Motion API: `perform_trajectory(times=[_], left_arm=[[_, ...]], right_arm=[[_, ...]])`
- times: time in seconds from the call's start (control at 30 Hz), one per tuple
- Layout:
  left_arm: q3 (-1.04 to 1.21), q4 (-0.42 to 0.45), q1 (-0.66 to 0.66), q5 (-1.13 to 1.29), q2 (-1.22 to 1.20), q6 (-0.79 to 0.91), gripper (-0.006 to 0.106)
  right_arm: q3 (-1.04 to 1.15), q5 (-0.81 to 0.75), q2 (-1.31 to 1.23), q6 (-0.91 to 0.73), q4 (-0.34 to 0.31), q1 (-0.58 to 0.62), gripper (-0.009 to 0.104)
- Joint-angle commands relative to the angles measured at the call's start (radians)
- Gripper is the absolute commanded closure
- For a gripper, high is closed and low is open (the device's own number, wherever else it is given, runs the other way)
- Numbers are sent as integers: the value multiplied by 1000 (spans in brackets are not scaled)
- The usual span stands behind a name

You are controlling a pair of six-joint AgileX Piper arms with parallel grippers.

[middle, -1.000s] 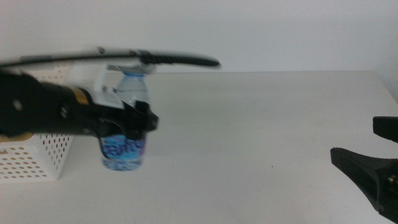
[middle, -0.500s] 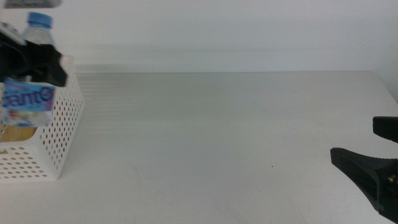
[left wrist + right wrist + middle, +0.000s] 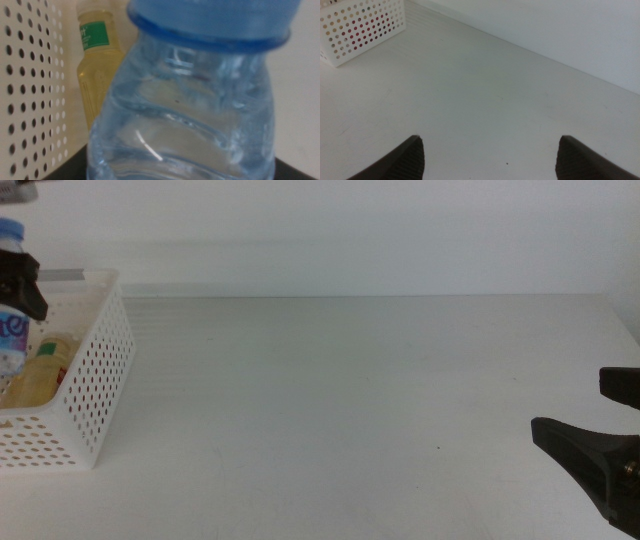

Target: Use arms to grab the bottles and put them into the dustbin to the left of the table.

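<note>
Over the dustbin (image 3: 95, 370), left tool (image 3: 22, 290) grips the blue-labelled water bottle (image 3: 185, 100); right tool (image 3: 487, 155) gapes wide.

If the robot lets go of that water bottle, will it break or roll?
The water bottle looks like thin clear plastic, so it probably dents, not shatters. Its round body could roll, but it hangs over the dustbin, whose walls should stop it. It might bump the tea bottle inside.

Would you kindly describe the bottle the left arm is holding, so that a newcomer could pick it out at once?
Start at the white perforated dustbin at the table's left end. Above its open top the left gripper holds the water bottle upright: clear, with a blue cap and blue label. The yellow tea bottle with the green label lies inside the bin, so colour and height tell them apart.
</note>
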Motion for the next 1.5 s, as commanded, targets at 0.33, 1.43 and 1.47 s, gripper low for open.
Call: perform_trajectory(times=[0.33,1.43,1.47], left_arm=[[-99,-30,19,-62,177,31,105],[-67,-219,13,-84,21,70,10],[-48,-251,5,-104,-4,94,10]], right_arm=[[-24,-70,0,-13,-9,2,26],[-24,-70,0,-13,-9,2,26],[-24,-70,0,-13,-9,2,26]])
